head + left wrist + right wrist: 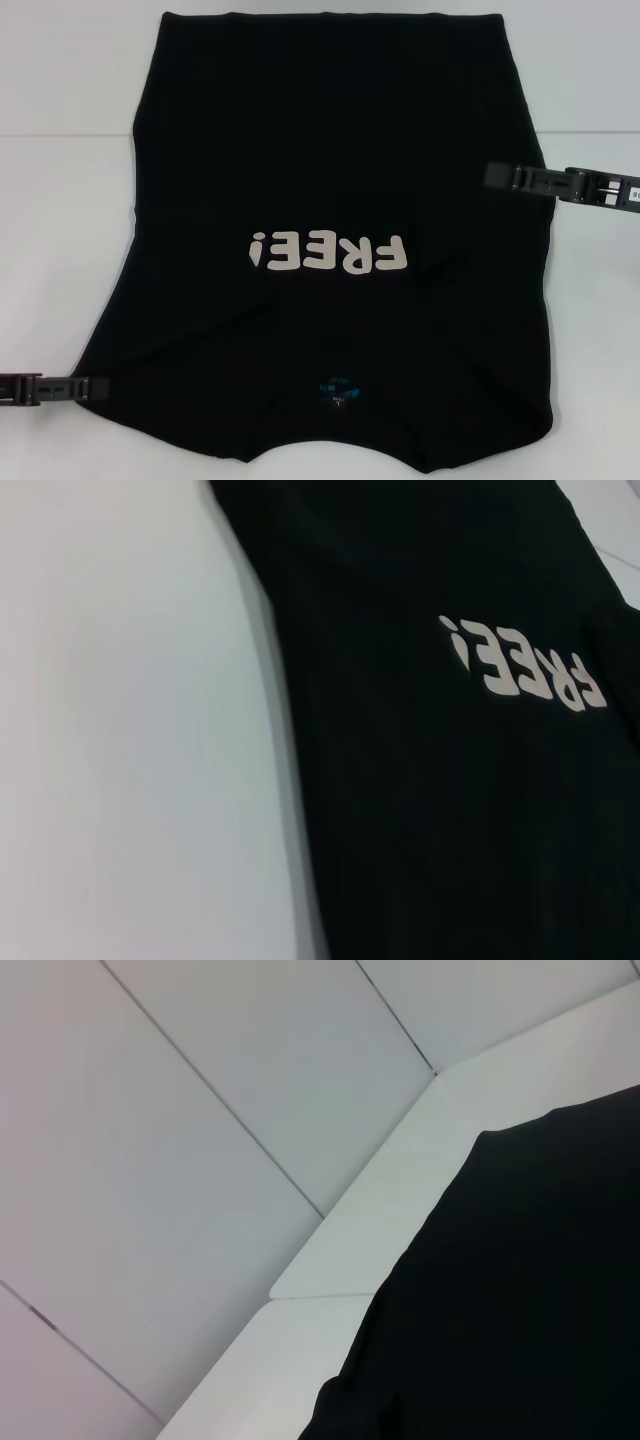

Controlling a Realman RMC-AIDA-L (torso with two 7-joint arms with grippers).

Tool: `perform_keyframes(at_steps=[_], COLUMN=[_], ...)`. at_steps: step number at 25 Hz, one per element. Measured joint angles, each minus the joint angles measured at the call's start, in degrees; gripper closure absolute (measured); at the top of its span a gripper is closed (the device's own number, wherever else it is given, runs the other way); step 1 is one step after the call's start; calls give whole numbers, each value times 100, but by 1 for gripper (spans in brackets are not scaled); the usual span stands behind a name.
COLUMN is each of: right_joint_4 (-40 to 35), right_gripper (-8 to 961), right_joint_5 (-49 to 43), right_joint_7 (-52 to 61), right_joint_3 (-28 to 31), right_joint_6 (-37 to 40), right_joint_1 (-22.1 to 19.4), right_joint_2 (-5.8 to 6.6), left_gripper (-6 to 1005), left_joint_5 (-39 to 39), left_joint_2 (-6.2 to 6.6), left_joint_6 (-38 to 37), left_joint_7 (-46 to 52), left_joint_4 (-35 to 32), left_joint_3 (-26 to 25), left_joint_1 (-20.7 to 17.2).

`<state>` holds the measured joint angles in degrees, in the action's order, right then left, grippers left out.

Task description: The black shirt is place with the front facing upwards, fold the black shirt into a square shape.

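The black shirt (340,150) lies spread flat on the white table (60,200), front up. Its cream letters "FREE!" (330,253) read upside down from the head view. A small blue neck label (337,392) sits near the table's near edge. My left gripper (95,388) is low at the shirt's near left edge. My right gripper (490,177) reaches in over the shirt's right edge, about halfway up. In the left wrist view the shirt (450,810) and its letters (525,662) fill one side. The right wrist view shows a corner of the shirt (520,1290).
Bare white table (120,730) runs along the shirt's left side. The table (420,1190) ends at grey wall panels (200,1110) behind the shirt's far corner. The shirt's near hem reaches the bottom of the head view.
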<state>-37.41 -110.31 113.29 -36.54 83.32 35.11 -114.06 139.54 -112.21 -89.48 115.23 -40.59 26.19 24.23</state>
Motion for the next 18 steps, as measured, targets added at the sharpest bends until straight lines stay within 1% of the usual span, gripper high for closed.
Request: perform_keyframes(at_steps=[8,18], right_joint_4=[-8,-10], right_gripper=[17,18], right_joint_5=[1,1], right_joint_7=[0,2], right_joint_3=[89,99], right_joint_6=[17,18], right_joint_1=[-27,-49], right_joint_2=[0,0], left_gripper=[140,158], left_joint_5=[7,13], left_joint_2=[-1,-14], left_joint_6=[1,47], left_joint_7=[2,7], left_joint_4=[7,-33], left_joint_3=[102,156], left_joint_1=[121,152])
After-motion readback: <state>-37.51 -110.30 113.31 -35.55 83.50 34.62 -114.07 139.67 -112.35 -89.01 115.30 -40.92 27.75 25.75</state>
